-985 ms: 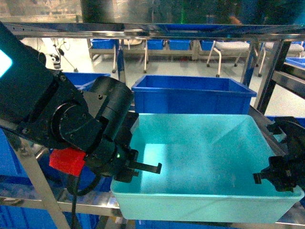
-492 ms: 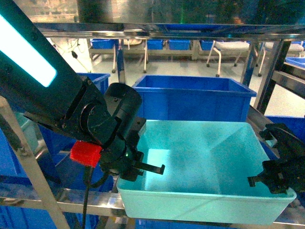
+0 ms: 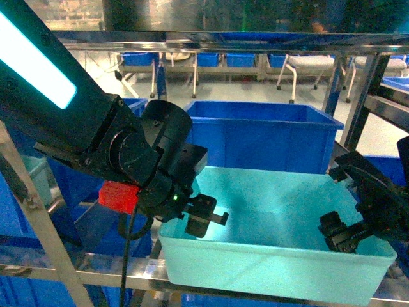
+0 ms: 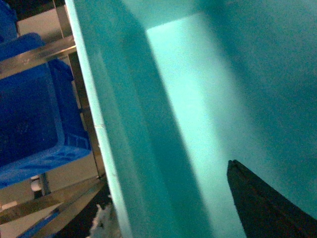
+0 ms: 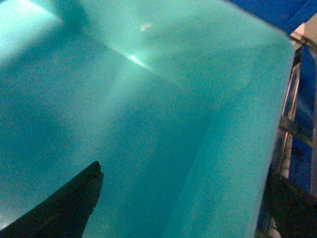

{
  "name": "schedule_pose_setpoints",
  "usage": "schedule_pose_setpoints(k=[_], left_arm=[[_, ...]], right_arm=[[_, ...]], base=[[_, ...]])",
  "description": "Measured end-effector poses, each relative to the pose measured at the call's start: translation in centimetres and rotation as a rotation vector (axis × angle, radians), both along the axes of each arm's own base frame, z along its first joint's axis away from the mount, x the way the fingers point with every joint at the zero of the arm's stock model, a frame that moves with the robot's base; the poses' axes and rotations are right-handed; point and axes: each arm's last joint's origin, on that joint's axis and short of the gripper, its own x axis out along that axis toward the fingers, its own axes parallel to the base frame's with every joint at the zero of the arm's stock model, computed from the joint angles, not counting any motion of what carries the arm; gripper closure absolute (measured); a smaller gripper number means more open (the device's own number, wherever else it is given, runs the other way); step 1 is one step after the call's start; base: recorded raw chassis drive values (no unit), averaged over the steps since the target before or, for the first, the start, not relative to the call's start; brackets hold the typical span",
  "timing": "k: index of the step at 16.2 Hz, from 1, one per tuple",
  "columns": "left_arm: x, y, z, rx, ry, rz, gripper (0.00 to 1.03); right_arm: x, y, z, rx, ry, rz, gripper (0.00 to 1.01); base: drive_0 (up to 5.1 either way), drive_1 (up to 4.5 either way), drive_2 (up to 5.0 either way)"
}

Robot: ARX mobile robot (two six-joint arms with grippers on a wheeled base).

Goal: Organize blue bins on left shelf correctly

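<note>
The left gripper (image 3: 206, 220) is open over the left wall of the pale turquoise bin (image 3: 281, 256), one finger (image 4: 262, 203) seen inside the tub. The right gripper (image 3: 342, 235) is set over the bin's right wall, one finger (image 5: 59, 208) inside and another outside; it is not pressed shut. The bin is seen at the near edge of the steel shelf (image 3: 83, 272), just in front of a darker blue crate (image 3: 262, 134). Another blue crate (image 4: 34, 109) is seen beside it on the left.
</note>
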Motion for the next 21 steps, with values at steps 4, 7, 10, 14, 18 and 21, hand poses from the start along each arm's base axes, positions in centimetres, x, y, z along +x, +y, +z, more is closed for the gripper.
schedule_pose_setpoints(k=[4,7,10,14,18,21], left_arm=[[1.2,0.6,1.6,-0.082,-0.155,0.045,0.03],[1.0,1.0,2.7,-0.135,-0.210,0.082,0.05],[0.5,1.2,2.9,-0.160,-0.244,0.109,0.05],[-2.2,1.4,3.3,-0.185,-0.273,0.139,0.05],[-10.2,0.7,5.1,-0.237,-0.361,0.144,0.05],[-14.5,2.0,5.8,-0.198,-0.364,0.152,0.05]], right_arm=[[1.9,0.2,2.0,0.062,-0.213,-0.070,0.03],[1.7,0.2,2.5,0.084,-0.272,-0.099,0.03],[1.2,0.3,2.8,0.099,-0.312,-0.117,0.03],[-1.0,-0.2,3.8,0.120,-0.435,-0.144,0.03],[-9.1,-1.8,4.4,0.149,-0.517,-0.131,0.03],[-13.7,-2.2,5.0,0.174,-0.459,-0.131,0.03]], base=[[0.0,0.00,0.0],[0.0,0.00,0.0],[0.0,0.00,0.0],[0.0,0.00,0.0],[0.0,0.00,0.0],[0.0,0.00,0.0]])
